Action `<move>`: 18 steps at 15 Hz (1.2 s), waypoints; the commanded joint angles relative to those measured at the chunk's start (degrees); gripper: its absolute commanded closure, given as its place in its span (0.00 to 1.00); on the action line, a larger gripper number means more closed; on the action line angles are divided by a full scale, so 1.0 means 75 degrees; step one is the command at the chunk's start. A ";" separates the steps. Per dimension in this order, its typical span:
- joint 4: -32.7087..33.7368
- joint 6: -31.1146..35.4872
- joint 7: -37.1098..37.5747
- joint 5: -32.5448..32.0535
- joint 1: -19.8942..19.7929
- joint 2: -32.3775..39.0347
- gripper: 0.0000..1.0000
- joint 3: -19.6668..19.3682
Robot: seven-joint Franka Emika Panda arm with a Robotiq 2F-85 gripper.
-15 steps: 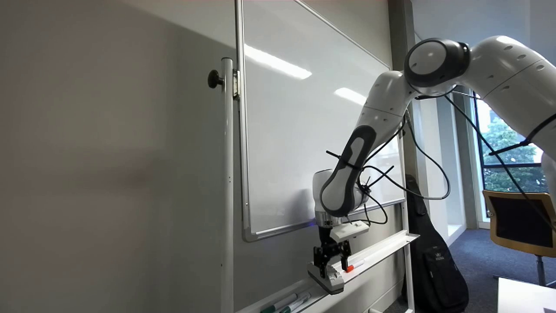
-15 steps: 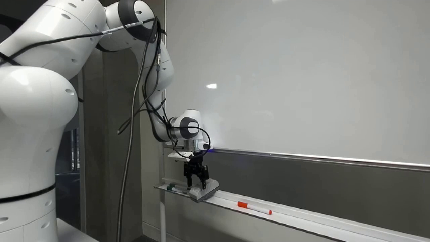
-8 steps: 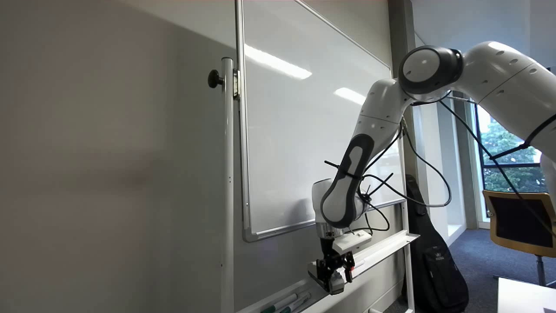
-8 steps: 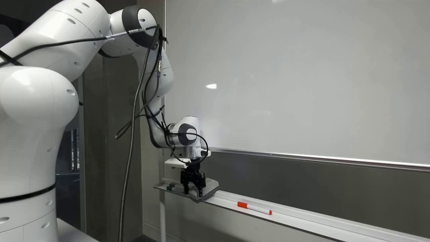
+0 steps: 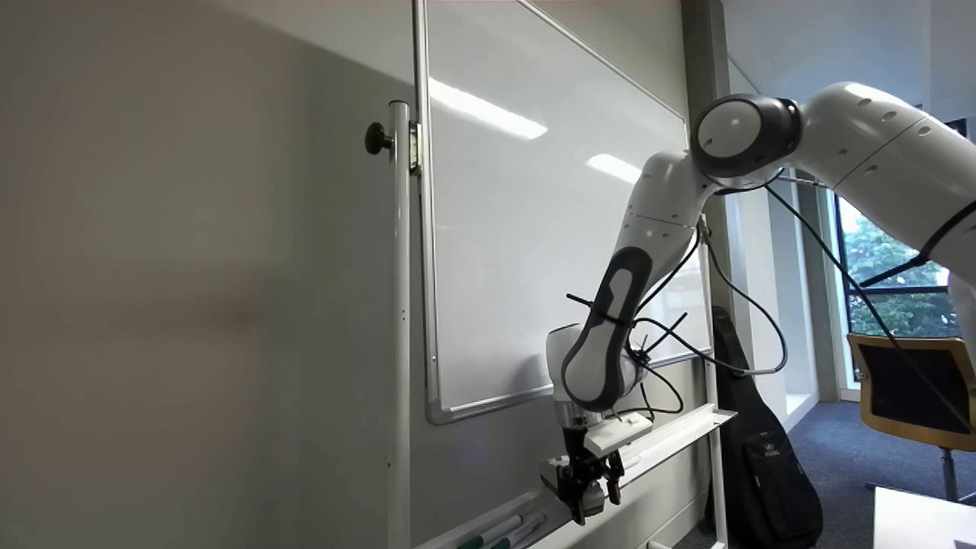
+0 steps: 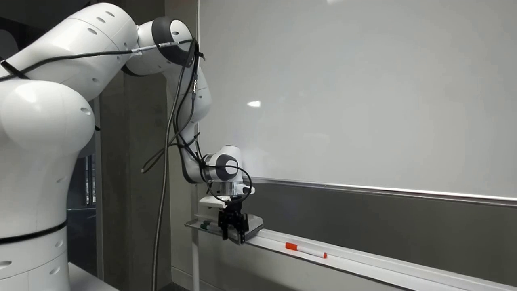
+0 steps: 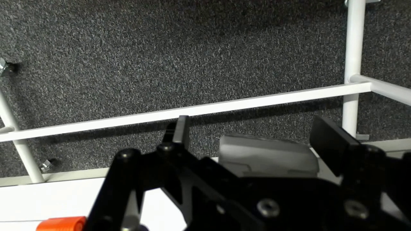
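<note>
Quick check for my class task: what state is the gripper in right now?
Gripper: open, not gripping anything; the whiteboard eraser shows between its parted jaws.

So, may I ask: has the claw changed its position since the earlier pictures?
Yes, downward: in both exterior views, the claw now hangs farther below the bottom rim of the whiteboard than it did before.

No legible text, number or sign.
On the black guitar bag [image 5: 762,476], in an exterior view, a small pale crown-like emblem [image 5: 770,445] with a short line of lettering [image 5: 772,454] beneath, too tiny to make out; on the black arm cable [image 6: 89,53], pale label-like sleeves [image 6: 144,48], too blurred for reading.
</note>
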 commanded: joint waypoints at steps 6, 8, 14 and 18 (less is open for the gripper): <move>-0.0518 0.1160 0.0153 0.0023 0.0092 -0.0453 0.00 -0.0123; -0.0678 0.1600 0.0135 -0.0018 0.0185 -0.0474 0.00 -0.0227; -0.0912 0.1885 0.0334 -0.0282 0.0981 -0.0526 0.00 -0.1091; -0.1028 0.1804 0.0463 -0.0420 0.1479 -0.0669 0.25 -0.1461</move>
